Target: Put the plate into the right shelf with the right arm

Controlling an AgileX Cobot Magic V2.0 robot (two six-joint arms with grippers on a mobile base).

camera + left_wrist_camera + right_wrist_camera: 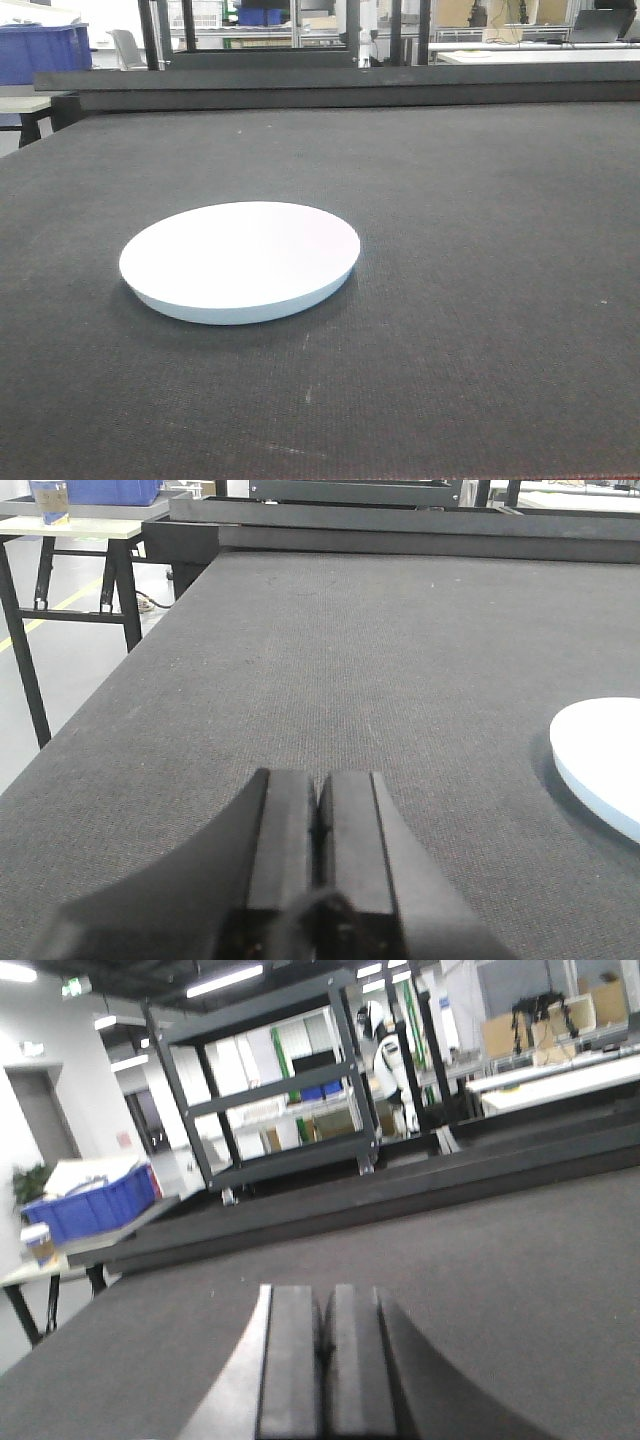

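A: Where's the plate (240, 260)?

B: Flat on the dark counter (500, 200), a bit left of centre in the front view. Nothing is touching it. The left wrist view only catches its edge at far right.

A: Hands?

B: Left hand (318, 780) is clenched and empty, low over the counter, with the plate off to its right. Right hand (325, 1305) is also clenched with nothing in it. Its camera shows bare counter and no plate.

A: Risks?

B: The right hand isn't aimed at the plate, so a bad approach is likely. The fingers have to spread first, or they'll just shove it. The rim is low and smooth, so I'd guess a finger skids off, or the plate slides on the mat rather than lifting. A pinch on one edge could let it tilt and drop.

A: Right shelf?

B: There's shelving in the right wrist view, but I can't tell if it's that one. Can't judge clearance or which slot.
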